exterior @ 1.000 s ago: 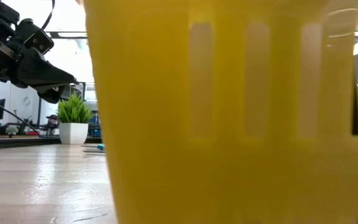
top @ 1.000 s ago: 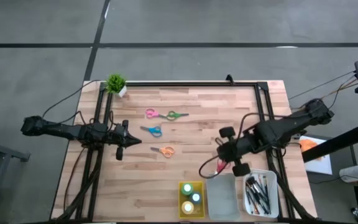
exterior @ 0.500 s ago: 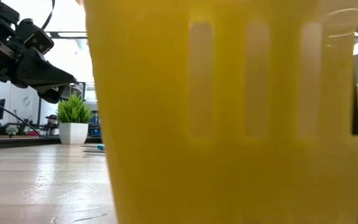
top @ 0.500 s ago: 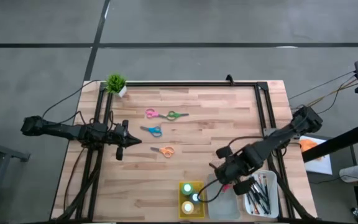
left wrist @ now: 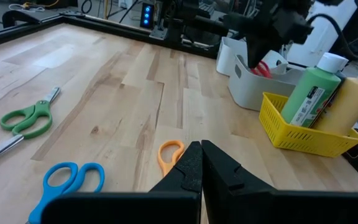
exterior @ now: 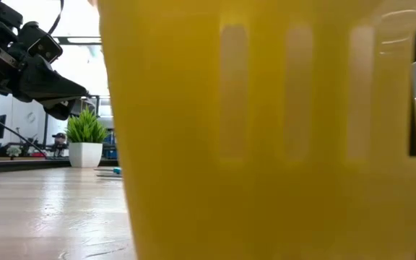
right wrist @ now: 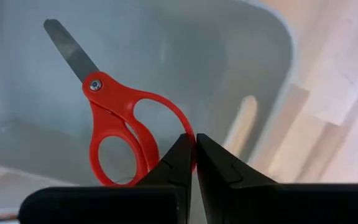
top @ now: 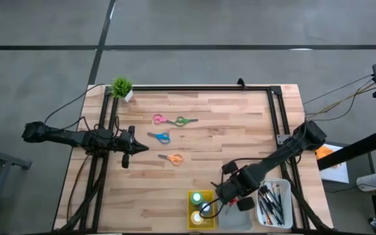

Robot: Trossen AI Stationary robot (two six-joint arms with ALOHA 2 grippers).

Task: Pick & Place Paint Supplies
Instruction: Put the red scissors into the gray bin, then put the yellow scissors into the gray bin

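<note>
A: What stands around the grey tray [top: 235, 212]?

B: The yellow basket [top: 192, 220] touches its one side, with green [left wrist: 311, 94] and yellow [left wrist: 347, 102] plastic bottles upright inside. The white tray [top: 278, 210] with thin brushes [top: 268, 203] is on the other side. In the low view the basket's slotted wall blocks nearly everything.

A: And the right gripper [right wrist: 194, 151]?

B: It hangs over the grey tray, fingers pinched tight on the handle loop of the red scissors [right wrist: 118, 131]; the metal blade points into the smooth tray.

A: The left gripper [top: 140, 148]?

B: It is closed, holding nothing, far from the tray, above the wooden table [top: 240, 117]. Near it lie orange scissors [top: 172, 158], blue scissors [top: 159, 136], then pink [top: 160, 119] and green [top: 185, 121] ones.
</note>
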